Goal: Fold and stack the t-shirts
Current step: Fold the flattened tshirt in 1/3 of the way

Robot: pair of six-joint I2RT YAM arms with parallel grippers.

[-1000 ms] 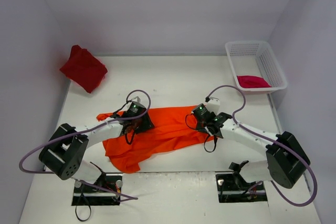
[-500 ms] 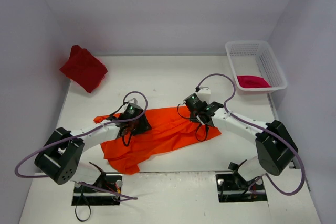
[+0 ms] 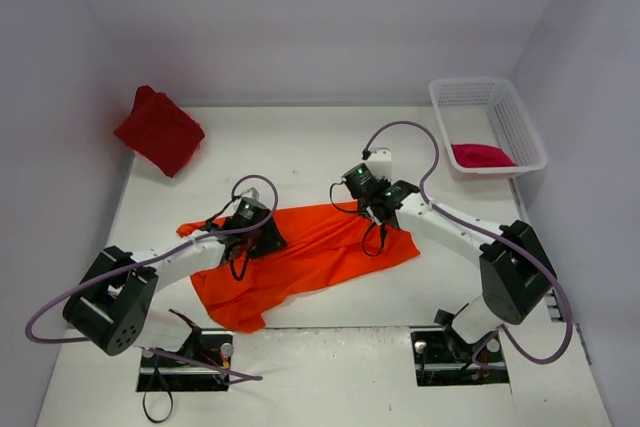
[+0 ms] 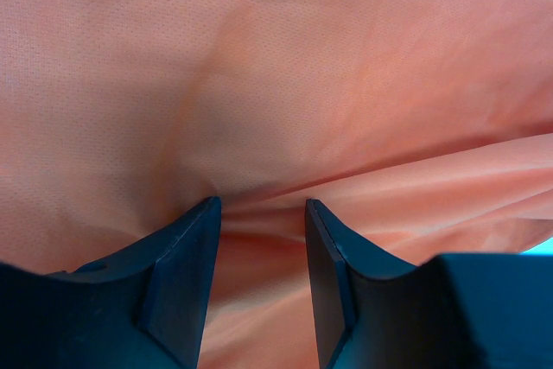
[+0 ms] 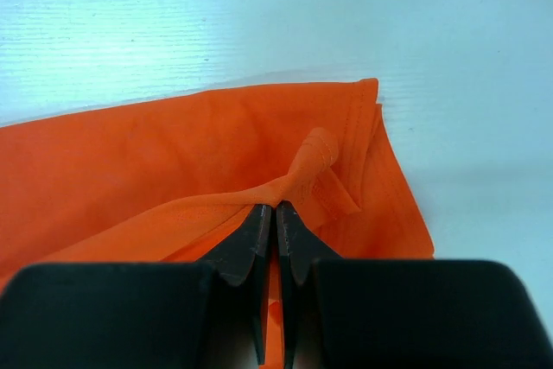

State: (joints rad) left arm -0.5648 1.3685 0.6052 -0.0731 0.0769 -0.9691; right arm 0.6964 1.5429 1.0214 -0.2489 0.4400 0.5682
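Observation:
The bright orange t-shirt (image 3: 310, 252) lies spread and rumpled across the middle of the table. My right gripper (image 3: 365, 197) (image 5: 276, 206) is shut on a pinched bit of its hemmed edge (image 5: 324, 157), at the shirt's far right corner. My left gripper (image 3: 255, 232) (image 4: 262, 205) sits on the shirt's left part with its jaws apart. The tips are down on the orange cloth (image 4: 276, 84), and a fold runs between them. The dark red t-shirt (image 3: 160, 132) lies bunched at the back left. The crimson-pink t-shirt (image 3: 482, 155) rests in the basket.
A white mesh basket (image 3: 487, 97) stands at the back right corner. White walls close in the table at the back and on both sides. Purple cables loop above both arms. The arm bases (image 3: 185, 352) sit at the near edge.
My right gripper has moved up and to the left, carrying the orange shirt's right edge toward the back. The left gripper has barely shifted and stays on the cloth.

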